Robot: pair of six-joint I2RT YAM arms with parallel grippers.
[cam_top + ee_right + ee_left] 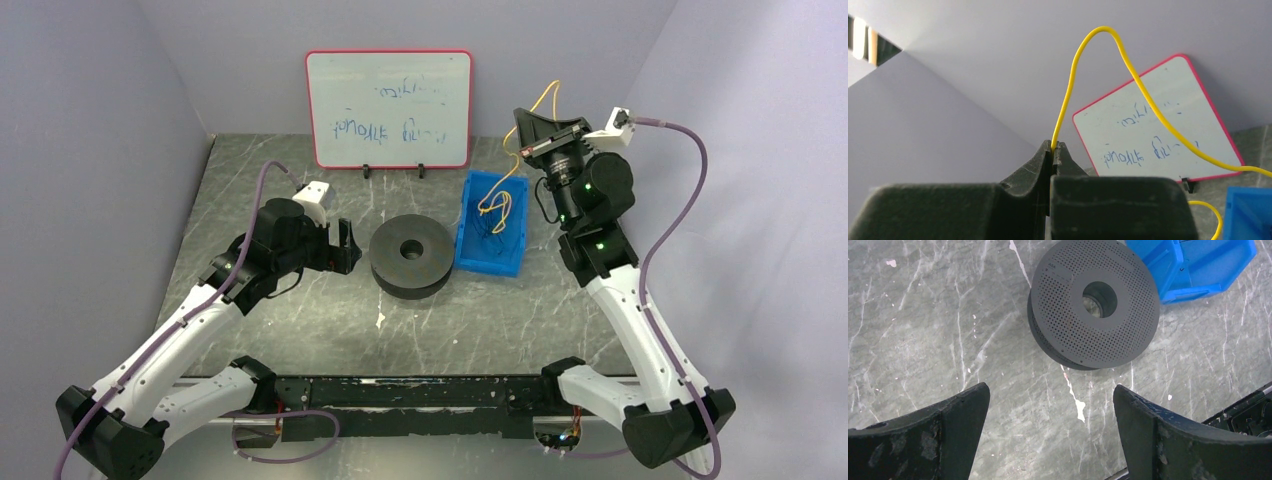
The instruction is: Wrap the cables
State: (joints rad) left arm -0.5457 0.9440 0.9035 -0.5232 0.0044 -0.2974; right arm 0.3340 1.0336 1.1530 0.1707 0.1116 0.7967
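Nearest the bases, the left pincer (1050, 390) hangs released, jaws wide apart, well above the bare bench (300, 330) and just beside the dark perforated spool (437, 262), holding nothing. Past the spool, the blue bin (488, 263) sits touching or nearly touching its right side. Farther back and higher, the right pincer (1054, 147) is clenched on one yellow cable (1104, 28), pinched at the very fingertips. From the grip the cable arches up, bends over and trails down into the bin, where more of it lies in loose loops. Behind everything stands the whiteboard (390, 105). The step in hand looks like drawing the cable out of the bin, with winding not yet begun, since nothing lies around the spool. The next move probably calls for lifting the trailing length free without snagging the bin wall, then carrying the held end across to the spool, where the waiting left pincer could steady it.
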